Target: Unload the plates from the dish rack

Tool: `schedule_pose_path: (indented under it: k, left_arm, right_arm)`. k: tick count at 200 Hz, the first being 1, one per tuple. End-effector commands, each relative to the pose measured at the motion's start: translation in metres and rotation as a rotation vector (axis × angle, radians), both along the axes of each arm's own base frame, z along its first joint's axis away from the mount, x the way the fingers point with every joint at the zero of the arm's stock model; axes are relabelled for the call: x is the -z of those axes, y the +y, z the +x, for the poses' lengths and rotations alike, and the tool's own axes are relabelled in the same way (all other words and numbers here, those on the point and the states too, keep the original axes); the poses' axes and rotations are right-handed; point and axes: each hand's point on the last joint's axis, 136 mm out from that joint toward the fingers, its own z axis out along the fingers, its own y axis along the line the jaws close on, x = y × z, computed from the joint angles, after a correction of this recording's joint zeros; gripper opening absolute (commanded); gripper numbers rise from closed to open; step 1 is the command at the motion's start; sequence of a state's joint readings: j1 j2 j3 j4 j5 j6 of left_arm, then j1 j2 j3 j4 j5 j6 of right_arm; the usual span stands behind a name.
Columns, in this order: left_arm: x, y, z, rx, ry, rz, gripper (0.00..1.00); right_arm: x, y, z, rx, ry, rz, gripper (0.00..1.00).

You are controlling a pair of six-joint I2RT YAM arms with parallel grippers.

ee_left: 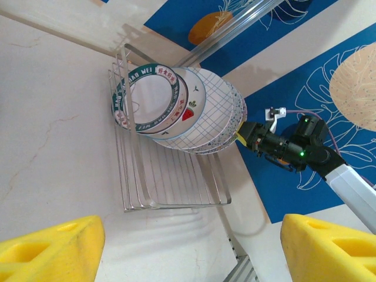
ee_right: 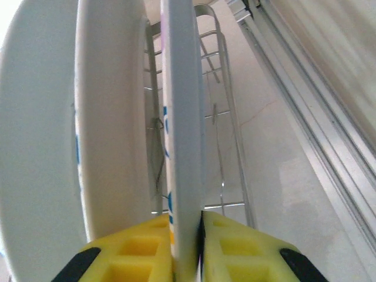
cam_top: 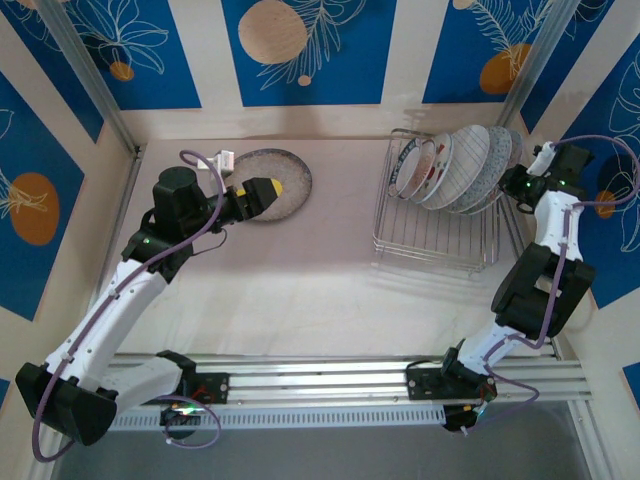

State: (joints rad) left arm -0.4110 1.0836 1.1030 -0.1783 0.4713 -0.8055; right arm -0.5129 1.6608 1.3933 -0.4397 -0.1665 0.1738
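The silver wire dish rack stands at the right of the table with several plates upright in its slots. My right gripper is shut on the rim of the rightmost plate, one yellow pad on each face. That plate still stands in the rack beside its neighbour. A grey speckled plate lies flat on the table at the back left. My left gripper hovers over it, open and holding nothing. In the left wrist view the rack, its plates and my right gripper are seen from afar.
Blue patterned walls enclose the table on three sides. A metal rail runs along the near edge by the arm bases. The rack's front half has bare wire slots. Open table surface lies between the flat plate and the rack.
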Motion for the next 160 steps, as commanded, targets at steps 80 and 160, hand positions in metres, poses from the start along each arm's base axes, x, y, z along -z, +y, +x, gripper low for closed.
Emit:
schedule_pose_path:
  k: [80,160]
  left_arm:
    - [-0.018,-0.006,-0.003,0.026,-0.040,-0.031,0.78]
    - [-0.028,-0.009,0.001,0.029,-0.058,-0.048,0.78]
  right_arm:
    - [-0.028,0.007,0.000,0.052,0.007,-0.215,0.02]
    - [-0.052,0.005,-0.015,0.158,-0.007,-0.317,0.00]
